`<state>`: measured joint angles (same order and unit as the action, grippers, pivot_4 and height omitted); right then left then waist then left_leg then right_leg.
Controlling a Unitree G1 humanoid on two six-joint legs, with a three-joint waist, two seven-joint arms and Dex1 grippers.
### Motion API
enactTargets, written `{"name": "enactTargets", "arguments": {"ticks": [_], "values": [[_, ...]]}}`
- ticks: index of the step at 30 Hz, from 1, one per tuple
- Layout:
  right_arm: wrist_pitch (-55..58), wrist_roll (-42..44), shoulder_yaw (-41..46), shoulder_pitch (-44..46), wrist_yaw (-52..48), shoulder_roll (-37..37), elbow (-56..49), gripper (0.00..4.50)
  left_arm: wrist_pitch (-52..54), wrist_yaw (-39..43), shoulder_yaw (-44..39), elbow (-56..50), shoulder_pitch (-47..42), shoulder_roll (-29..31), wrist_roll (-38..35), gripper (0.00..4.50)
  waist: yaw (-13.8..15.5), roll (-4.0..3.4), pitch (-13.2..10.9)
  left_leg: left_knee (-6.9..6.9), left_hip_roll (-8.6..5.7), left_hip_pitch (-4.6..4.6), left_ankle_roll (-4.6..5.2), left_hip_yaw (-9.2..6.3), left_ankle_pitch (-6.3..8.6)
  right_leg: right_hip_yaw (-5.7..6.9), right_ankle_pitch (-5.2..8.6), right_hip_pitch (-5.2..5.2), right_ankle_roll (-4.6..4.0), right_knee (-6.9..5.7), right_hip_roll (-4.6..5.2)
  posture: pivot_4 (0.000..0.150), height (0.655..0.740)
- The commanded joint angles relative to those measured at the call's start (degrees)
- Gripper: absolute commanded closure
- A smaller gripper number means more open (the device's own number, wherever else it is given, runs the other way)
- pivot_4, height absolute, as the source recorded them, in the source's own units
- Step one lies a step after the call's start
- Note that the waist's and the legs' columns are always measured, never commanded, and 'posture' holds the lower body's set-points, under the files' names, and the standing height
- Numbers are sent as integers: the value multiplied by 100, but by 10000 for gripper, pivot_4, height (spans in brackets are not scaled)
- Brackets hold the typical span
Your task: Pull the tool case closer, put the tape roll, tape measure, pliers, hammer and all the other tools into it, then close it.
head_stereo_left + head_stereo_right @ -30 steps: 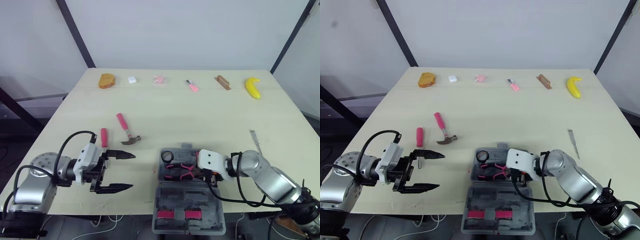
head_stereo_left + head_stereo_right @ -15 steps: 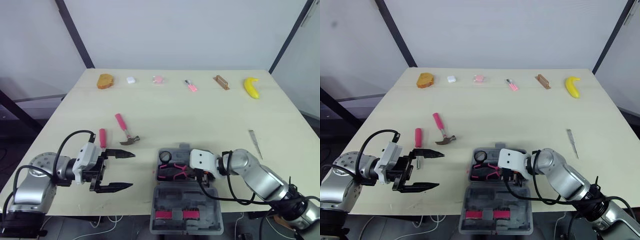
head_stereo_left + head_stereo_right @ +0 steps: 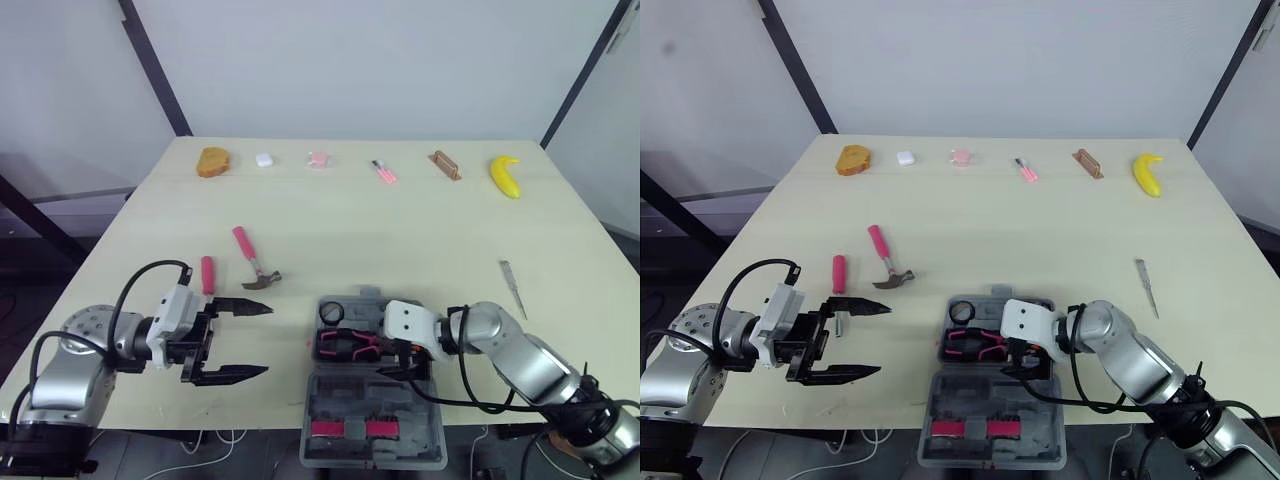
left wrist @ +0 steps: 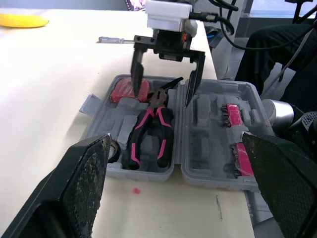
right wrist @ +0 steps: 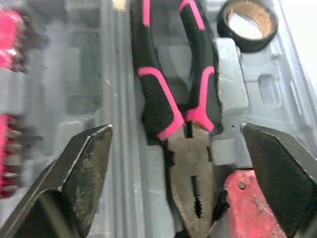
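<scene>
The grey tool case (image 3: 372,432) lies open at the table's near edge. In its tray lie black-and-pink pliers (image 5: 171,106), a tape roll (image 5: 247,22) and a red tape measure (image 4: 130,90). My right gripper (image 4: 166,84) hovers just over the pliers' head, open and holding nothing. To the left, my left gripper (image 3: 266,340) is open and empty above the table, pointing toward the case. A pink-handled hammer (image 3: 255,262) and a pink-handled tool (image 3: 207,275) lie on the table beyond it.
Along the far edge of the table (image 3: 400,230) sit bread (image 3: 213,160), a white piece (image 3: 264,159), a pink piece (image 3: 318,158), a pink pen-like item (image 3: 384,172), a brown block (image 3: 446,165) and a banana (image 3: 505,175). A thin metal tool (image 3: 512,280) lies at the right.
My right gripper has opened and let go of the pliers, which now rest in the case tray. The left arm has stayed still.
</scene>
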<state>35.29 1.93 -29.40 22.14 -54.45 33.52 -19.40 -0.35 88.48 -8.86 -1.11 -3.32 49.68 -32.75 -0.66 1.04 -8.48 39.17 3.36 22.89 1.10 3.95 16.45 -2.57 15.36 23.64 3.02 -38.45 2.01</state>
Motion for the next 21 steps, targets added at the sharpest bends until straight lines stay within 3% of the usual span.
{"name": "enactTargets", "arguments": {"ticks": [1,2,11,21], "values": [[-486,446,475,-136,61,-297,-17,553,-25,68,-39,-134,-69,-33,-78,0,-5,0,0,0,0,0,0,0,0,0,0,0,0,-2,0,1500,7400],[-725,604,587,-207,13,-414,74,553,-26,66,-28,-134,-78,-42,-73,0,-5,1,1,0,0,0,0,0,0,0,0,0,0,-3,-1,1500,7400],[-1824,702,697,-468,-89,-695,974,43885,20,163,-13,-243,-57,-50,-161,0,-8,2,0,2,0,-1,0,1,0,-1,0,0,0,-5,0,1500,7400],[-2225,212,310,-461,-176,-799,1968,44603,11,204,5,-213,-99,-54,-173,0,-4,3,1,3,0,-3,0,3,0,-2,0,0,0,-6,0,1500,7400]]}}
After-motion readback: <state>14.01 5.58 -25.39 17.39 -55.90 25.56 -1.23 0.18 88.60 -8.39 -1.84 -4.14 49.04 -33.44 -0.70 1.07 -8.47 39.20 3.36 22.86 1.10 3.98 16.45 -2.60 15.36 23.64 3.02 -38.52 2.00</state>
